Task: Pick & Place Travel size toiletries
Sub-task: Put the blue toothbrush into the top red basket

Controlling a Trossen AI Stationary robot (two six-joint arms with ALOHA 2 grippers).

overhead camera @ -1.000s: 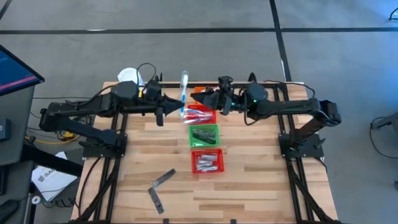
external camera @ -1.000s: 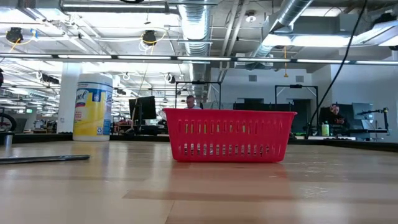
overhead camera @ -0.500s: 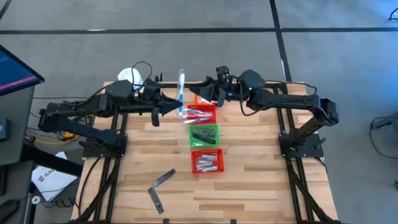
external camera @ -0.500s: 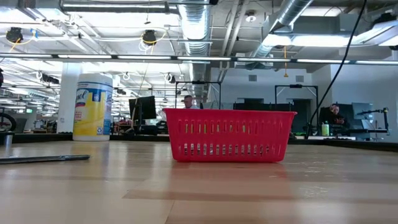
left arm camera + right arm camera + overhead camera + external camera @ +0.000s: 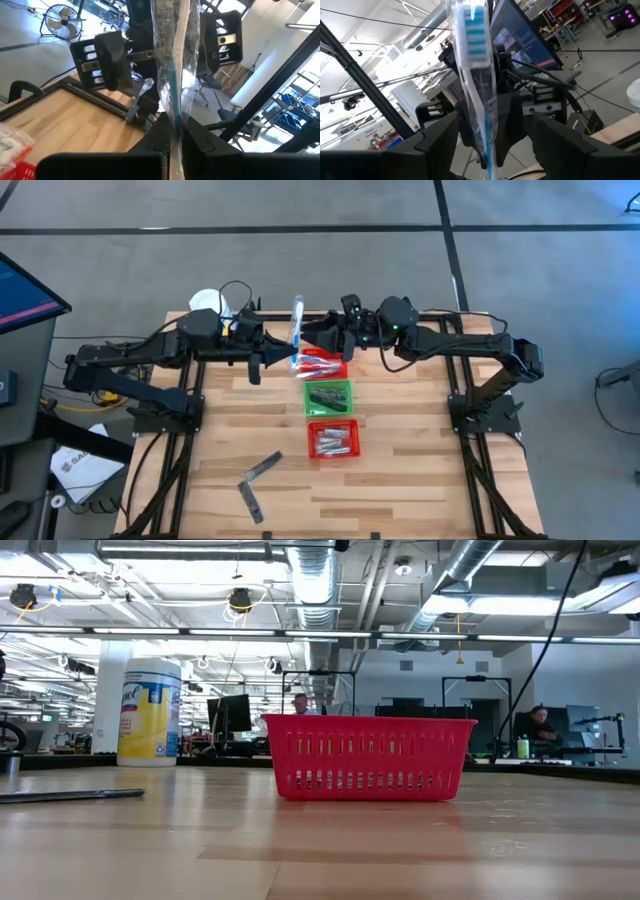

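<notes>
A toothbrush in a clear wrapper [image 5: 296,330], one of the travel size toiletries, is held up over the far middle of the table. My left gripper [image 5: 285,358] is shut on it. My right gripper [image 5: 495,137] is open. Its two fingers [image 5: 110,57] stand on either side of the toothbrush [image 5: 476,75] without touching it. Below lies a row of small baskets: a red one with more toothbrushes [image 5: 322,365], a green one with dark items [image 5: 328,397], and a red one with silvery tubes [image 5: 333,438]. Neither gripper shows in the low view. My left gripper pinches the wrapped toothbrush's lower end [image 5: 176,122] between its two fingers. The fingers come level from the table's left and lie across the toothbrush. The toothbrush slants toward the table's far side above them, bristle head [image 5: 472,25] on top, lifted clear of table and baskets.
An orange basket [image 5: 322,328] sits at the far end of the row, under my right gripper. A large white jar [image 5: 150,712] stands at the far left. Two dark flat strips [image 5: 262,467] lie on the near left boards.
My right gripper has moved toward the table's left, up to the toothbrush, and its wrist has turned. My left gripper has kept the toothbrush in about the same place.
</notes>
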